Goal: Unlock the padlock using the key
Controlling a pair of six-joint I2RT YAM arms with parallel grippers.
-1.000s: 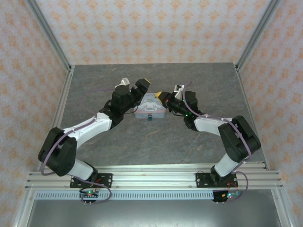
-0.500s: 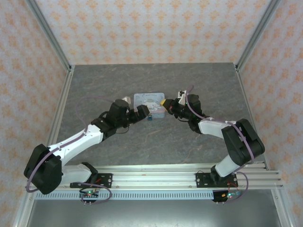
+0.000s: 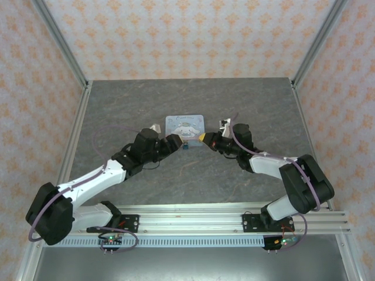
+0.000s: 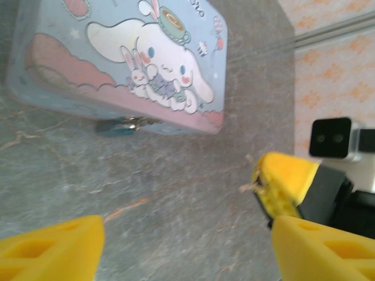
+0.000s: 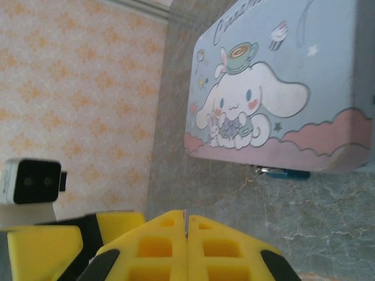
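Top view: the padlock (image 3: 185,147) is a dark speck at the near edge of the tin (image 3: 185,124), its shackle too small to tell. Left wrist view: the padlock is blurred, its upper part tucked under the tin's wall. The tin is cut off at the top edge, the left jaws at the bottom edge. Right wrist view: the padlock's top is hidden beneath the tin. The tin is cut off at top and right, the right jaws below.
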